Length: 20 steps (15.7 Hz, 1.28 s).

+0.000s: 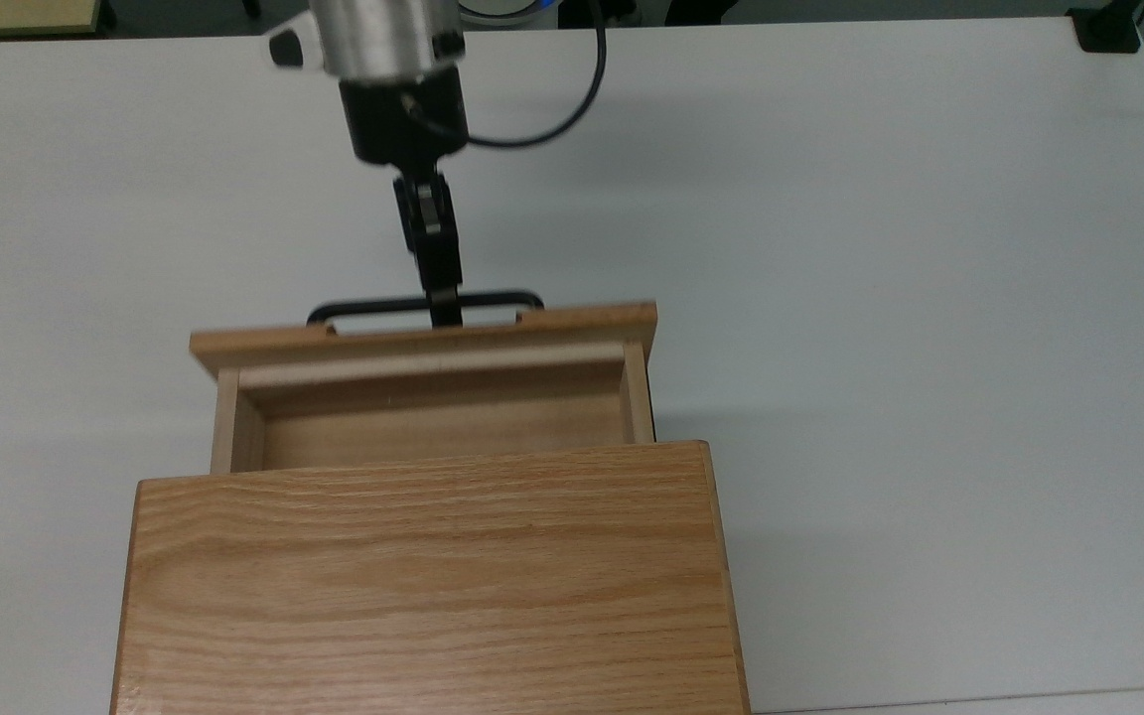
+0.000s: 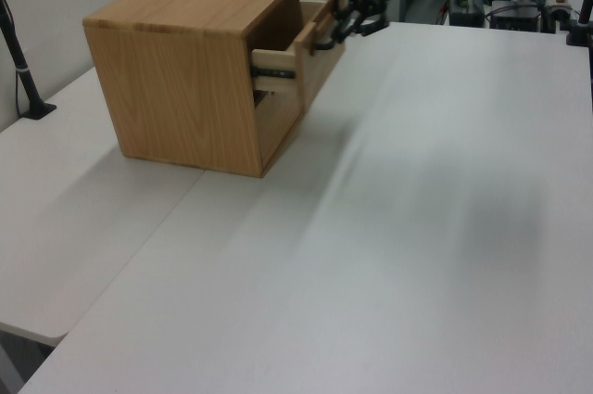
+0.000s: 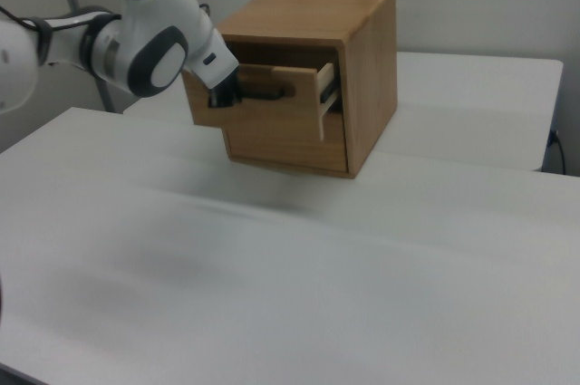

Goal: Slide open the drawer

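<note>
We see the black two-finger pincer (image 1: 444,303) closed on the thin black bar handle (image 1: 373,304) of the light wooden drawer (image 1: 430,382), which protrudes partway from the oak cabinet (image 1: 428,581) on the white table (image 1: 880,298).

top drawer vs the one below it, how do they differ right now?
The top drawer is slid out from the cabinet, its inside showing in the top view; the lower drawer sits flush and shut. The gripper is clamped on the top drawer's black bar handle; nothing touches the lower drawer. The top drawer's side wall and rail show in the left view; the lower drawer shows only its front. Both have oak fronts.
</note>
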Motion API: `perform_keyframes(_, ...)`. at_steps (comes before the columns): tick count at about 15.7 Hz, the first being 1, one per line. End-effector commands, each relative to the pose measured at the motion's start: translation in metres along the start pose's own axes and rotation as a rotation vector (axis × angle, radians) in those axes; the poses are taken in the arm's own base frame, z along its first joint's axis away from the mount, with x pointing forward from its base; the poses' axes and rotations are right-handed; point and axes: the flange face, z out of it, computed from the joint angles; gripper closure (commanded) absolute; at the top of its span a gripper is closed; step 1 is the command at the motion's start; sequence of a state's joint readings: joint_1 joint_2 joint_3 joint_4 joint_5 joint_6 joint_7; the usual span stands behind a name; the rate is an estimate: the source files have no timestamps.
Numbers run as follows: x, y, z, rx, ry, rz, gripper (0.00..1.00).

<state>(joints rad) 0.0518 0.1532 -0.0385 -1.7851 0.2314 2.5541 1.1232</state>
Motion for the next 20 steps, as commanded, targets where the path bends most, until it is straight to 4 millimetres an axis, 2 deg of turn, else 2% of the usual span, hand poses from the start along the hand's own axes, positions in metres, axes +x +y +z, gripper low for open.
perform_keyframes(1,-0.019,0.036,-0.048,-0.046,-0.088,-0.090,1.00)
perform_keyframes(3,-0.022,0.046,-0.060,-0.049,-0.097,-0.116,1.00)
perform_keyframes(9,-0.028,0.059,-0.062,-0.138,-0.172,-0.164,1.00)
perform_keyframes(11,-0.029,0.060,-0.066,-0.140,-0.188,-0.165,0.94)
perform_keyframes(12,-0.030,0.061,-0.066,-0.155,-0.202,-0.183,0.80)
perform_keyframes(13,-0.032,0.065,-0.065,-0.180,-0.223,-0.192,0.41)
perform_keyframes(14,-0.033,0.066,-0.064,-0.194,-0.234,-0.204,0.20)
perform_keyframes(15,-0.035,0.067,-0.065,-0.211,-0.253,-0.229,0.07)
perform_keyframes(16,-0.038,0.070,-0.067,-0.235,-0.282,-0.275,0.00)
perform_keyframes(20,-0.046,0.061,-0.109,-0.281,-0.397,-0.612,0.00)
